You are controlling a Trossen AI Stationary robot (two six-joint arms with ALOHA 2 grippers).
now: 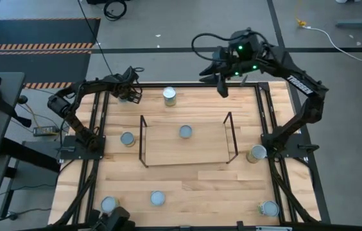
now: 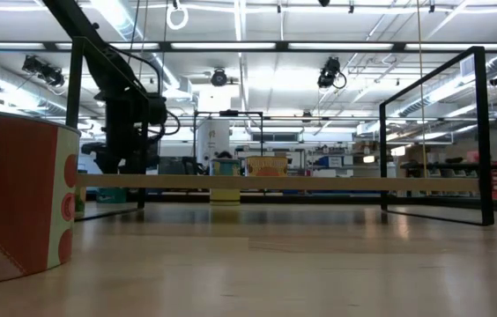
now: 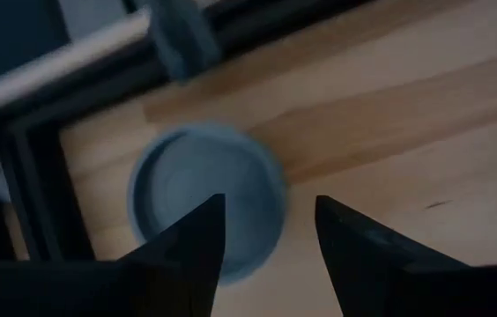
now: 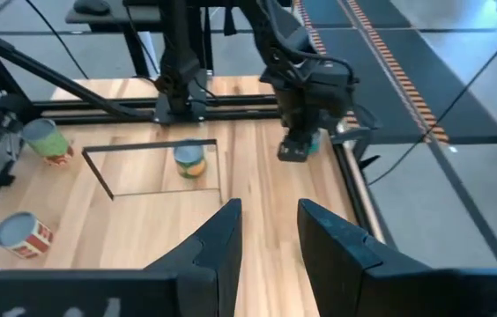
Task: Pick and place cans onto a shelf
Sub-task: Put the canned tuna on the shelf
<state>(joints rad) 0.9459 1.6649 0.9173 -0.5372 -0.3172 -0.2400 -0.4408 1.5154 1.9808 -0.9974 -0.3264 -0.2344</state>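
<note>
The shelf stands mid-table, with dark wire end frames and a wood base; one can stands on the base. My left gripper is open at the far left corner, fingers pointing down over a blue-grey-topped can. One finger stands over the can top and the other beside the can, over the wood. I see no contact. My right gripper is open and empty, raised above the far edge, right of centre. Another can stands between the two grippers.
Loose cans stand left of the shelf, right of it and along the near edge. A red-and-white labelled can fills the low view's left. The black frame rims the table.
</note>
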